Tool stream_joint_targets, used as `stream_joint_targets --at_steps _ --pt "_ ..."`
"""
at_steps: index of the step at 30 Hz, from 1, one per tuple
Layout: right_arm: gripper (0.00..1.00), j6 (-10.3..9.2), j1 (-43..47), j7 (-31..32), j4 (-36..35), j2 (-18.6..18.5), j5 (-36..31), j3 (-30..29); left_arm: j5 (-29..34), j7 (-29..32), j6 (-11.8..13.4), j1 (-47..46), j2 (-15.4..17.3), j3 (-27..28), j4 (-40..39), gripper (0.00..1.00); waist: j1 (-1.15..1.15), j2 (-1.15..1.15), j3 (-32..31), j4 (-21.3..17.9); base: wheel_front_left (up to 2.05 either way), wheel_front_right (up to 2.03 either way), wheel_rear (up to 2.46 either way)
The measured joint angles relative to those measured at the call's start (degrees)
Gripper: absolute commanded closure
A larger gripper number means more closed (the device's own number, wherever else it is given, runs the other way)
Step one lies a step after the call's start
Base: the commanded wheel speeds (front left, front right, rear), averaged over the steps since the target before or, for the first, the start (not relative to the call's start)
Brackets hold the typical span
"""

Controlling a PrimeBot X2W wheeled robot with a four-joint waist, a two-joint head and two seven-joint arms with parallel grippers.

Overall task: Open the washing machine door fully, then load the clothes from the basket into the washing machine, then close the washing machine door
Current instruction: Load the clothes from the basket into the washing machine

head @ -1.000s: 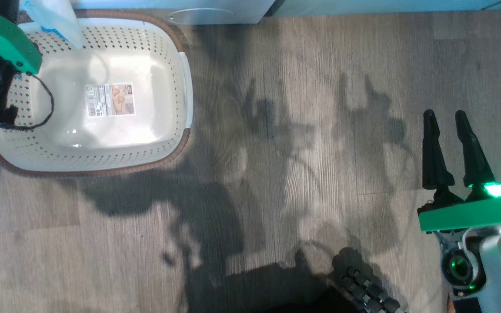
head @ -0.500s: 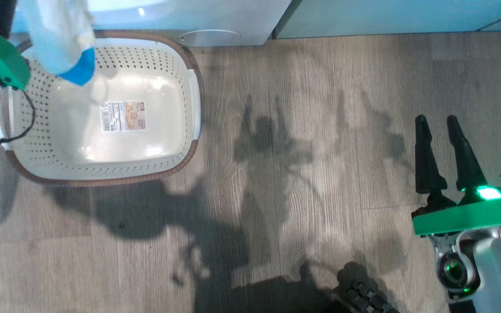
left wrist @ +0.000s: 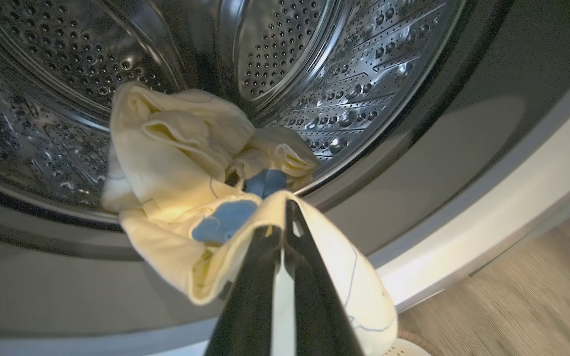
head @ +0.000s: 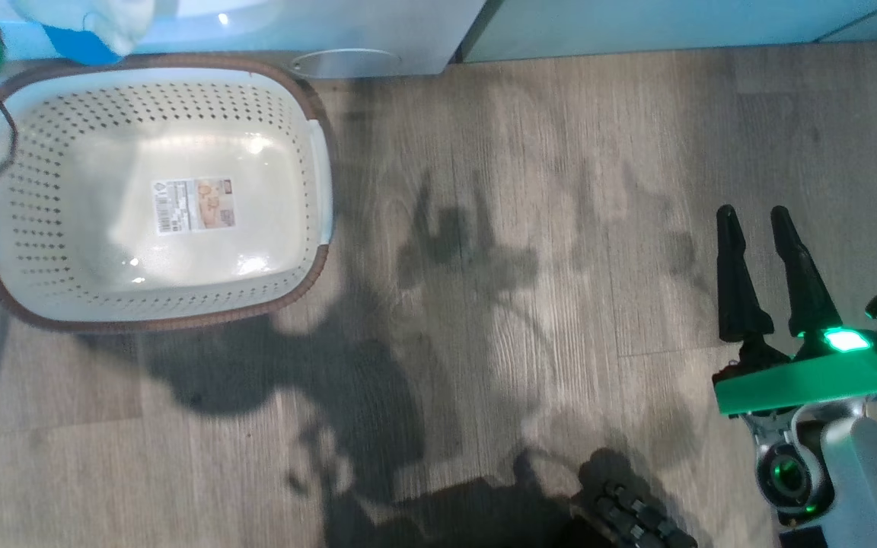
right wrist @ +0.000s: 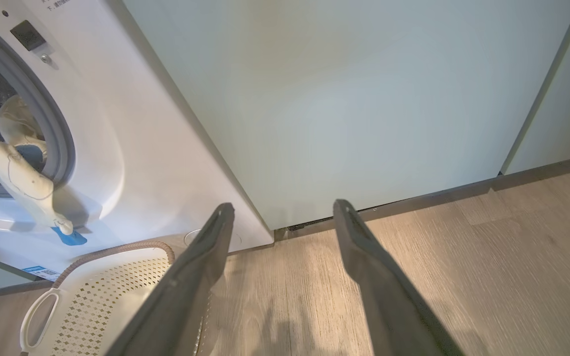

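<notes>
Clothes point(left wrist: 176, 168) at washing machine point(right wrist: 131, 148) mouth

Gripped by left claw point(left wrist: 282, 217), clenched on pale yellow cloth with blue trim. Bunched at the machine's grey gasket point(right wrist: 62, 143), partly over the steel drum point(left wrist: 344, 74), one end hanging down the white front. Basket point(head: 141, 301) on floor point(head: 560, 228) just below the machine's opening, label showing. Right claw point(head: 753, 211) released, fingers apart, well right of the machine, above floor.

No wording can be read: the label point(head: 192, 205) on the basket point(head: 141, 306) floor carries a barcode and tiny print, and the blue sticker point(right wrist: 42, 271) low on the washing machine point(right wrist: 166, 163) is too small.
</notes>
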Motion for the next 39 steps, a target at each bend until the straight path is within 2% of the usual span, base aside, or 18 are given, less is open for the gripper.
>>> stream_joint_targets --at_steps 13,21,32,39 --pt "0.0 0.0 -1.09 0.0 -0.03 0.12 2.01 1.35 3.21 3.63 -0.05 -15.21 -2.97 -1.57 12.28 1.0 0.0 0.0 3.47 -2.45 0.0 0.0 0.0" --pt "0.0 0.0 -3.61 0.0 -0.36 0.21 2.83 2.13 8.93 3.41 2.07 -27.82 -5.64 -3.27 21.51 1.0 0.01 0.0 7.19 -3.57 0.0 0.0 0.0" --pt "0.0 0.0 -5.02 0.0 -0.51 0.23 3.75 3.81 12.52 -4.81 5.5 -39.83 -9.33 -3.32 31.18 1.0 0.01 0.0 11.03 -5.4 0.0 0.0 0.0" --pt "0.0 0.0 -5.22 0.0 -0.53 0.23 4.02 3.98 12.66 -9.2 8.5 -43.77 -11.78 -1.36 32.54 1.0 0.0 0.0 12.15 -5.92 0.0 0.0 0.0"
